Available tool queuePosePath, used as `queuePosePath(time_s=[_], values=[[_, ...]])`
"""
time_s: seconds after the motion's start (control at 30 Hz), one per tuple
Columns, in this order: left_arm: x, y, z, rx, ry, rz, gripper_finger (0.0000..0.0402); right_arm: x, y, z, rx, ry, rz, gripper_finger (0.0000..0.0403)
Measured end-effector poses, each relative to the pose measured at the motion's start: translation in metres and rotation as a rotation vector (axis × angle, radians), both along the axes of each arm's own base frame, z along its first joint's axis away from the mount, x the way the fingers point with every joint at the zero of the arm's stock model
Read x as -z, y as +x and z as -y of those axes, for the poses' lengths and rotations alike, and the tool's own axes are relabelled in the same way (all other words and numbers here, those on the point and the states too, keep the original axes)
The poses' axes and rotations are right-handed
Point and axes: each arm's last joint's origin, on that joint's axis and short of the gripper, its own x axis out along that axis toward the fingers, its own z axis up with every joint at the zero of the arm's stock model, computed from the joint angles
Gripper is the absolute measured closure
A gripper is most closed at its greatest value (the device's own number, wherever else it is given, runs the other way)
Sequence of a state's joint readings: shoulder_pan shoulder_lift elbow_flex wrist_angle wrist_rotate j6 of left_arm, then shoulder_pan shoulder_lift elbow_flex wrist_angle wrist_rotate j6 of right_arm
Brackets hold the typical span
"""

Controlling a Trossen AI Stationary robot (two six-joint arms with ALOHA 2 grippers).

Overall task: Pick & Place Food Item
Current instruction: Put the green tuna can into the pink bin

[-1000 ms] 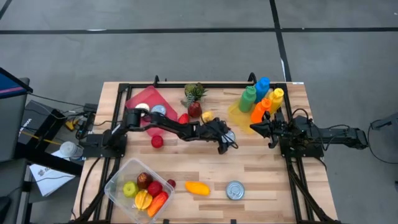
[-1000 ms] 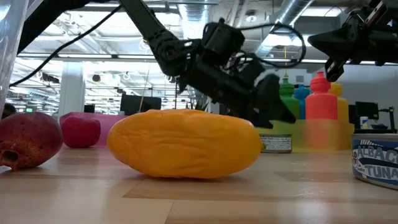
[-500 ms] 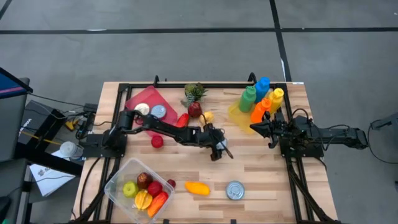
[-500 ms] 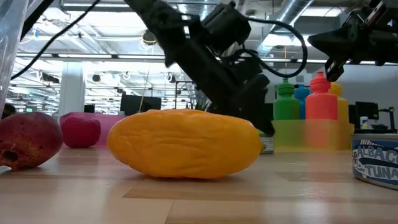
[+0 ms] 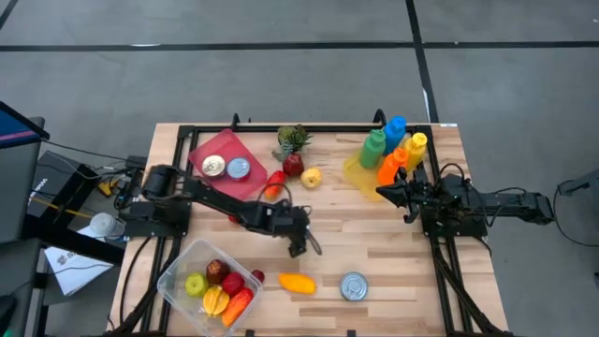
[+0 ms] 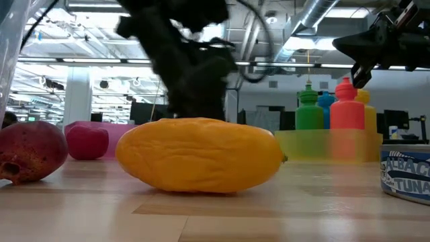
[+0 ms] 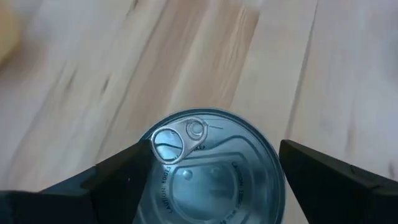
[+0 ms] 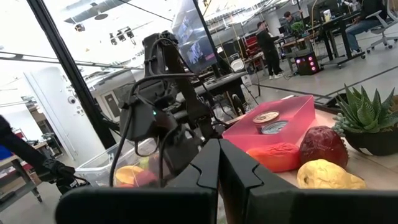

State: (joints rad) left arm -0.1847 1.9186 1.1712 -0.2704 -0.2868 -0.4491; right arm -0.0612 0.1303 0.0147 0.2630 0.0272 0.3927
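Grips a silver pull-tab can (image 7: 214,168) with the left tool (image 5: 301,239), one dark finger (image 7: 106,177) against each side of the rim, lid facing the wrist camera and bare planks behind it. Reaches with that arm from the left edge across to about the middle of the tabletop (image 5: 393,243), just nearer than the red tray (image 5: 211,148) and just beyond the yellow-orange fruit (image 5: 297,283). Shows in the low view only as a dark blur above and behind that fruit, so cannot tell from there how high the can rides. Keeps the right tool (image 5: 382,194) closed, fingers pressed flat together in its own wrist view, parked at the right side of the tabletop just near of the coloured bottles (image 5: 393,150), touching nothing. Elsewhere: two small tins on the red tray at far left; a potted succulent (image 5: 293,139) at the far middle with a dark red fruit (image 5: 293,166) and a small yellow one (image 5: 311,176) just in front of it; a clear container (image 5: 173,271) of mixed fruit at the near left corner; a tuna can (image 5: 353,286) upright just right of the yellow-orange fruit, near the front edge.
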Motion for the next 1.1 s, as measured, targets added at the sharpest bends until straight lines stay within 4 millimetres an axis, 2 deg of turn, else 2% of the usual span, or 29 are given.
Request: queuePosePath(time_s=[0.2, 0.47, 0.57, 0.7, 0.83, 1.1], values=[[-0.017, -0.039, 0.0, -0.085, -0.02, 0.056, 0.0055, 0.0, 0.0, 0.0, -0.001, 0.0, 0.001, 0.0403], [-0.059, -0.065, -0.013, -0.141, -0.021, 0.157, 0.0056, 0.0, 0.0, 0.0, 0.0, 0.0, 0.0, 0.0403], [-0.056, -0.072, -0.025, -0.226, -0.047, 0.151, 0.0066, 0.0, 0.0, 0.0, 0.0, 0.0, 0.001, 0.0403], [-0.039, -0.079, -0.035, -0.319, -0.09, 0.121, 0.0092, 0.0, 0.0, 0.0, 0.0, 0.0, 0.0, 0.0403], [-0.024, -0.077, -0.034, -0.327, -0.118, 0.122, 0.0108, 0.0, 0.0, 0.0, 0.0, 0.0, 0.002, 0.0403], [0.006, -0.074, -0.028, -0.302, -0.115, 0.046, 0.0112, 0.0, 0.0, 0.0, 0.0, 0.0, 0.001, 0.0403]])
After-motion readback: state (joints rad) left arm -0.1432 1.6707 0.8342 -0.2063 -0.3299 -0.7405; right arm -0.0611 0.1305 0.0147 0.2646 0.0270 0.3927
